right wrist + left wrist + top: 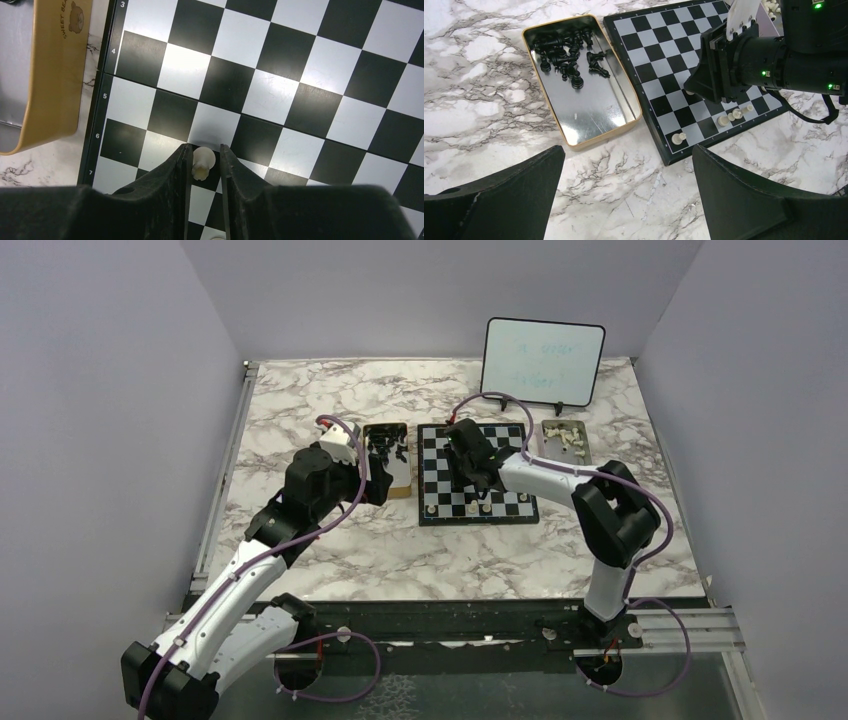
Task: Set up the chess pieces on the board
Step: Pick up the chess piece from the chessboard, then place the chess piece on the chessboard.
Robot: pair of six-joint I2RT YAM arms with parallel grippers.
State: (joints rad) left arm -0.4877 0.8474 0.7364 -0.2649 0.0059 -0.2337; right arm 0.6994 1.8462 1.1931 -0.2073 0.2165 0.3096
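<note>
Marble-patterned tabletop [330, 540] filled the middle of the top view, white with grey veins. Board [430, 465] lay flat at centre of that view, black and white checks with a thin black border. Whiteboard [543, 360] stood upright beyond it, upper right. Gold tin [574, 145] sat just beside the board's left edge and held loose black pieces [566, 57] heaped at its far end, with bare metal at the near end. Small metal tray [548, 445] sat just off the board's right edge with cream pieces [568, 435] in it. Left gripper [626, 150] hung over the marble near the tin's near end, jaws spread wide, nothing between them. Right gripper [205, 147] was low over the board, its fingers [182, 165] close on either side of one cream pawn [203, 161] at lower centre of the right wrist view, by the rows marked 6 and 7. Could not tell whether the pawn was actually clamped or only flanked. A few more cream pieces [736, 114] stood in the board's near row, one [679, 138] at the corner square nearest the tin.
</note>
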